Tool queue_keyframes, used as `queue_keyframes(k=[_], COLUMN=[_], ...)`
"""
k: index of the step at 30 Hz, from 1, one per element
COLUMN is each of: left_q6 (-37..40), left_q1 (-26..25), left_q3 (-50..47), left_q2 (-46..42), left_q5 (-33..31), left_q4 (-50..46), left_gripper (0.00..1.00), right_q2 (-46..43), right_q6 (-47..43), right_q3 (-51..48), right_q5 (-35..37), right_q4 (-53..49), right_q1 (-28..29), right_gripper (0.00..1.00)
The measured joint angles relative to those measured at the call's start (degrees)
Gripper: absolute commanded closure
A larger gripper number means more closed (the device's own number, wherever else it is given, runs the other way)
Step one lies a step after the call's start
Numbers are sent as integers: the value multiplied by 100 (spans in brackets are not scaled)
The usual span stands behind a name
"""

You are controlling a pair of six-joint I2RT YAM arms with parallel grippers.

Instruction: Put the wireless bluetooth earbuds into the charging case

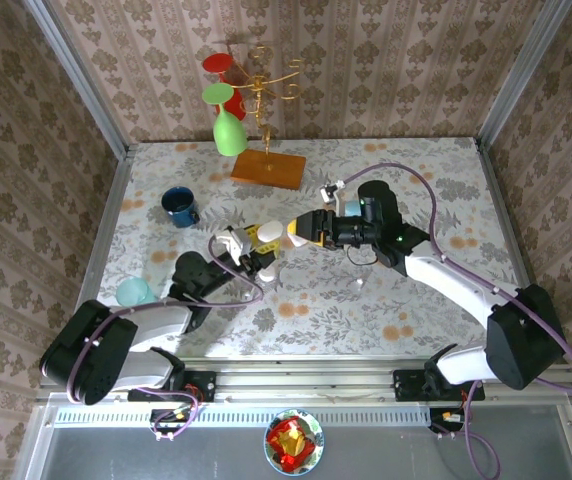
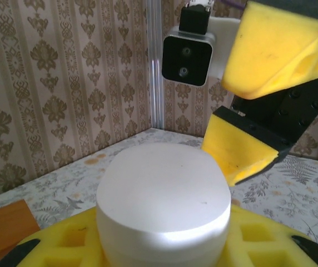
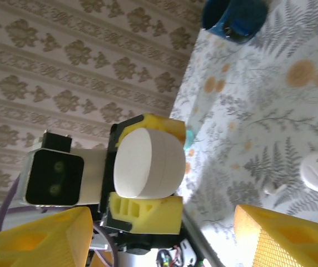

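Here, a smooth white pebble-shaped charging case (image 2: 162, 200); rounded, closed.

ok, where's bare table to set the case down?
Free: the table strip at the near edge between the left arm and right arm, and the far right corner beyond the right arm. Crowded: mid-table, where the left gripper holds the charging case facing the open right gripper; the far-left quarter has the blue mug and glass stand.

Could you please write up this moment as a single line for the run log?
left tool: shut on case | right tool: open, facing case | earbud: lying on table
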Motion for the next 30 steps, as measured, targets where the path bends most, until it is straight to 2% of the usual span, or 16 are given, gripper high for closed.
queue_keyframes(k=[7, 10, 15, 19, 22, 25, 27, 30], left_q6=[4, 7, 48, 50, 52, 52, 87, 195], left_q1=[-70, -103, -177, -175, -175, -175, -175, -179], left_q3=[356, 409, 411, 411, 411, 411, 411, 382], left_q2=[164, 212, 269, 280, 280, 280, 280, 262], left_q5=[48, 70, 133, 129, 111, 111, 111, 114], left_q4=[2, 2, 11, 48, 81, 94, 83, 37], left_gripper=[98, 98, 98, 97, 94, 74, 48, 27], right_q2=[426, 518, 612, 651, 651, 651, 649, 595], right_q6=[861, 1049, 1279, 1403, 1462, 1456, 1436, 1346], right_q3=[-2, -2, 0, 0, 0, -2, -44, -243], right_q5=[-472, -597, -704, -752, -778, -791, -787, -634], right_q4=[1029, 1261, 1434, 1467, 1515, 1539, 1565, 1547], right_q1=[2, 4, 4, -11, -24, -39, -81, -203], right_gripper=[35, 40, 61, 74, 78, 78, 78, 78])
